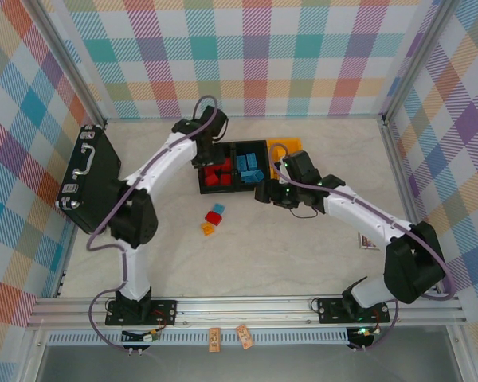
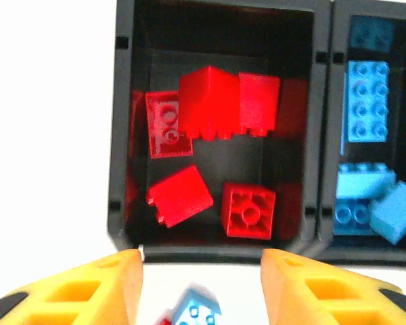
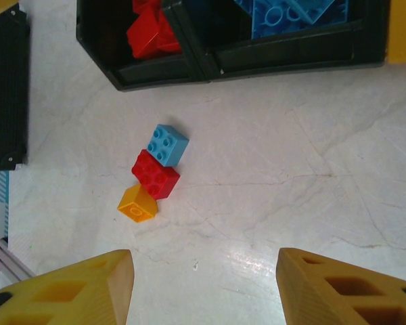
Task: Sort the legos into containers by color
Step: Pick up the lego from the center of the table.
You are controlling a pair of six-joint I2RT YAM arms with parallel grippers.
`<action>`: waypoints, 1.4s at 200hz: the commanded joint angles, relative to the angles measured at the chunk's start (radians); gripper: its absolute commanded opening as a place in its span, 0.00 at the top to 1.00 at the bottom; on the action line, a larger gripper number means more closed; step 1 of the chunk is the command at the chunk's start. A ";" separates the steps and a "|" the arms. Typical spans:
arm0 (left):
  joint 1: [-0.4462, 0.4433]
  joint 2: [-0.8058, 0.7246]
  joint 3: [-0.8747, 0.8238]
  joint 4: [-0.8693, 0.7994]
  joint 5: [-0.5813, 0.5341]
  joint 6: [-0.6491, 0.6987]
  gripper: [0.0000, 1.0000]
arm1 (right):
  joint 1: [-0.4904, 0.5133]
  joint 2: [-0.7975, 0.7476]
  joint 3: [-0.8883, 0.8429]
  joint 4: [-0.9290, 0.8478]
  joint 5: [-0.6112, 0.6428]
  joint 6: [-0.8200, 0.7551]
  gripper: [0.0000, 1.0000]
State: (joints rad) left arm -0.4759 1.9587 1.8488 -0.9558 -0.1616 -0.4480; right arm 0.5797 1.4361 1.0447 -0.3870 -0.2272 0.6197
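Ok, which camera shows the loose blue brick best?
Right wrist: the loose blue brick is sharp, studs up, touching the red brick. Top external shows it tiny; left wrist, a blur at the bottom edge.

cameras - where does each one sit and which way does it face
top external: above and behind the bases, looking down at the table; left arm and right arm show.
left wrist: on the left arm, looking down into the red bin, blue bin beside; left tool fingers at the bottom.
right wrist: on the right arm, looking down at three loose bricks; right tool fingers at the bottom.
shared: top and right wrist catch the loose bricks; all three catch the red bin.
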 commanded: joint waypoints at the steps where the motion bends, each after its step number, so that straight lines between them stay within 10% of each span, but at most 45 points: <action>1: -0.013 -0.108 -0.144 0.062 0.038 0.006 0.50 | 0.018 -0.034 -0.019 -0.020 0.003 -0.020 0.42; 137: -0.111 -0.485 -0.765 0.248 0.089 -0.140 0.39 | 0.068 -0.125 -0.155 -0.007 0.011 -0.003 0.41; 280: -0.192 -0.357 -0.898 0.374 -0.028 -0.310 0.41 | 0.100 -0.067 -0.172 0.027 0.025 0.021 0.41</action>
State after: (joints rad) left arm -0.6552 1.5772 0.9535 -0.5720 -0.1413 -0.7341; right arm 0.6746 1.3609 0.8825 -0.3813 -0.2131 0.6338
